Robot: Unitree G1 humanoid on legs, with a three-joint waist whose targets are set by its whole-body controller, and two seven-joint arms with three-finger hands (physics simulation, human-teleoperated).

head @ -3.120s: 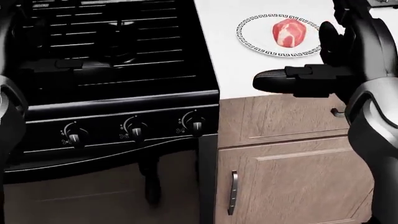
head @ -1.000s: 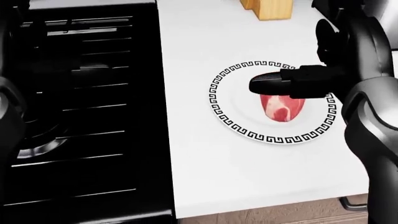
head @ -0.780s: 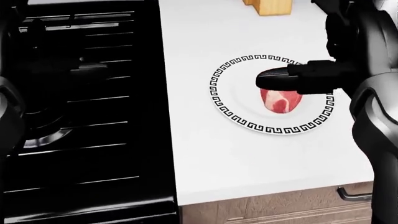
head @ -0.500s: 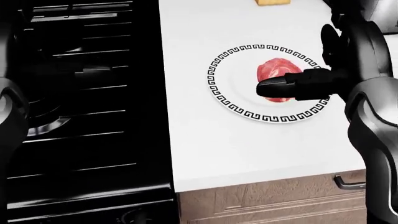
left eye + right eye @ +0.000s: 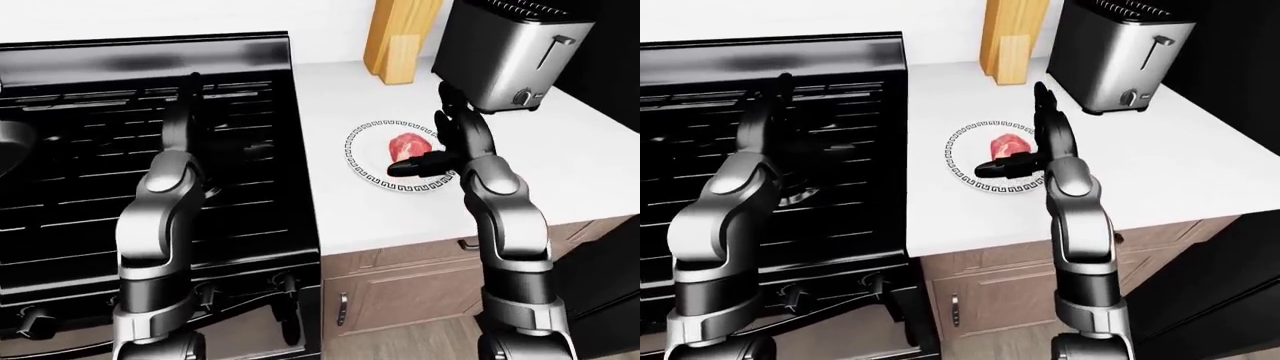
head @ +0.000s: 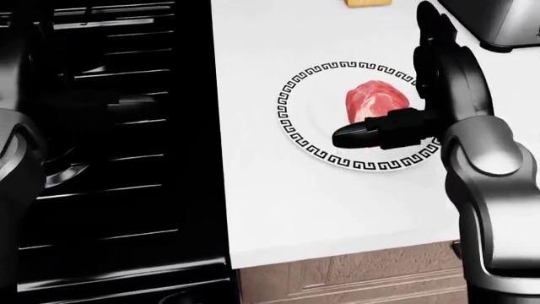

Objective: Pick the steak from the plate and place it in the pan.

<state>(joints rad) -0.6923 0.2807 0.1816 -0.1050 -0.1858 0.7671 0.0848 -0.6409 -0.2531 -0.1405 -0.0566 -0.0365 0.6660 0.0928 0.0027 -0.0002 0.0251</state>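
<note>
Red raw steak [image 6: 375, 101] lies on a white plate [image 6: 297, 120] with a black key-pattern rim, near the white counter's [image 6: 337, 202] left edge. Right hand [image 6: 397, 107] hovers over it, fingers [image 6: 359, 134] spread; left hand [image 5: 186, 97] open above the stove [image 5: 90, 187].

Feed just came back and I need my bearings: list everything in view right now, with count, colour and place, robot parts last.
steak: one, red-pink, on the plate.
plate: one, white with black key-pattern rim, on the counter right of the stove.
counter: one, white.
stove: one, black, left in all views, knobs below.
toaster: one, silver, top right.
wooden block: one, tan, left of the toaster.
cabinets: brown wood, under the counter.
left hand: black, open, raised over the stove.
right hand: black, open, one finger stretched across the steak.
</note>
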